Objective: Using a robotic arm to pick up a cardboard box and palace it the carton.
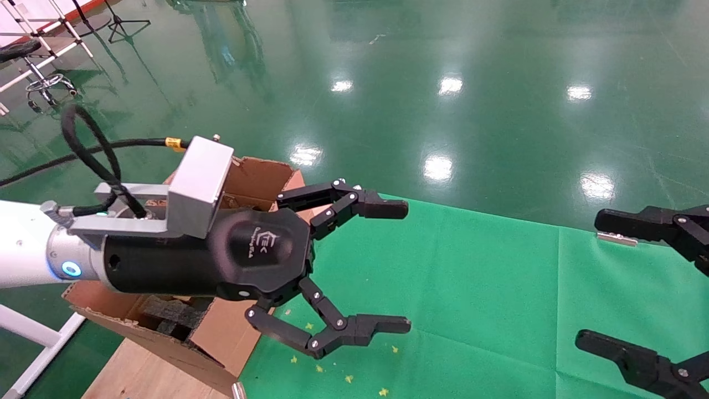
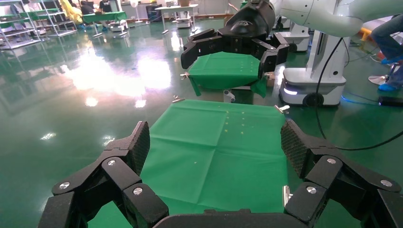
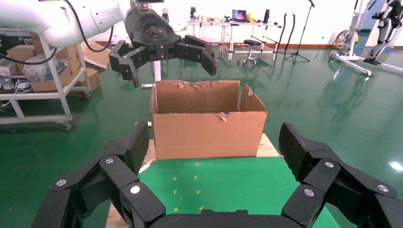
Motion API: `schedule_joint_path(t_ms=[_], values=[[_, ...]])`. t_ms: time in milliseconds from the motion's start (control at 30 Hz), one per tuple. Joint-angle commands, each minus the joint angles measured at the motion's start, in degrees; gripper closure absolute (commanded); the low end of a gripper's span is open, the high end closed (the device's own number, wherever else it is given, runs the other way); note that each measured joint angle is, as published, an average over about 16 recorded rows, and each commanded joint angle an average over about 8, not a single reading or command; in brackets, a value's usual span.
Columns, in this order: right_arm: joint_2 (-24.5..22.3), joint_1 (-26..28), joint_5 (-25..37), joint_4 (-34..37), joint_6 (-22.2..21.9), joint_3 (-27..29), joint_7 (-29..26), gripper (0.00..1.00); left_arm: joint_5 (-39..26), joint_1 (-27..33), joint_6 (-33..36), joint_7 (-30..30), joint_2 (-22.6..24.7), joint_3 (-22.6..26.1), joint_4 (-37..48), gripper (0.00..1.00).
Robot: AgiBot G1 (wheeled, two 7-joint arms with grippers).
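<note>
Left tool (image 1: 409,267), black, jaws spread and empty, hangs beside the large brown corrugated carton (image 3: 209,126) on the green-clothed bench (image 1: 498,288). Right tool (image 1: 590,280) spread, idle. Small cardboard box not visible; blind descent risks snagging a ragged flap.

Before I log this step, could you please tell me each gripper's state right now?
Left gripper: open, holding nothing, raised beside the carton.
Right gripper: open, holding nothing, over the green cloth.

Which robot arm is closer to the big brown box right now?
The left. Its open, empty left gripper hangs beside the carton. The right gripper, also open, waits across the green cloth.
</note>
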State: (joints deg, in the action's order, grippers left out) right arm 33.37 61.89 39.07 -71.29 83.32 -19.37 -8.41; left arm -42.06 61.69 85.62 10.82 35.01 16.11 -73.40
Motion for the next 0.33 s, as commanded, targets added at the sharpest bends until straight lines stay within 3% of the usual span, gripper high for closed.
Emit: schedule_joint_path(t_ms=[33,333], values=[[0.00,0.00,0.00,0.00,0.00,0.00,0.00,0.00,0.00,0.00,0.00,0.00,0.00,0.00,0.00,0.00],[0.00,0.00,0.00,0.00,0.00,0.00,0.00,0.00,0.00,0.00,0.00,0.00,0.00,0.00,0.00,0.00]])
